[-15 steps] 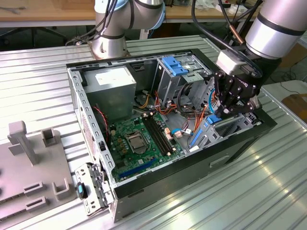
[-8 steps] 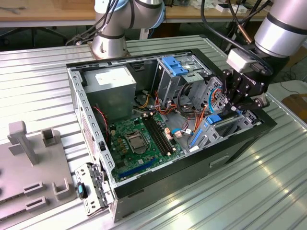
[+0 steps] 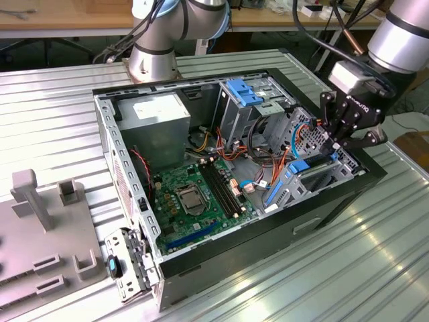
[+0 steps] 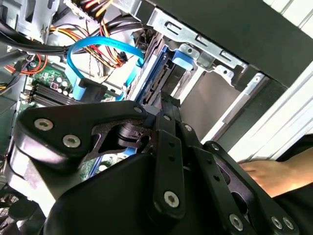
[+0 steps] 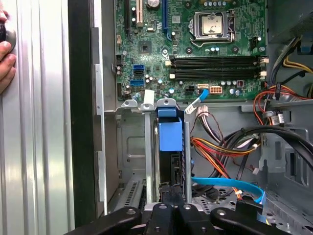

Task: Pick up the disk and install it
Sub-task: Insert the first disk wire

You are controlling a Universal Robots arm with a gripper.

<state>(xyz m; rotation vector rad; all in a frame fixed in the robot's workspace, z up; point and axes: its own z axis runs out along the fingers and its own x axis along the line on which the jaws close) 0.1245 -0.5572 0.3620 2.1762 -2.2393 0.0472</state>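
Green motherboard point(image 3: 191, 194), blue-framed dark disk point(image 5: 169, 142), black end effector point(image 3: 335, 142).

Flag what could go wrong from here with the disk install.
1. The dark grey rectangular disk in its blue plastic bracket stands in the narrow silver metal bay below the black end effector; a slight tilt might jam it against the rails.
2. The flat blue data cable and the orange and yellow wires lie close beside the bay and could snag.
3. A person's hand rests beside the case, near the arm's working space.
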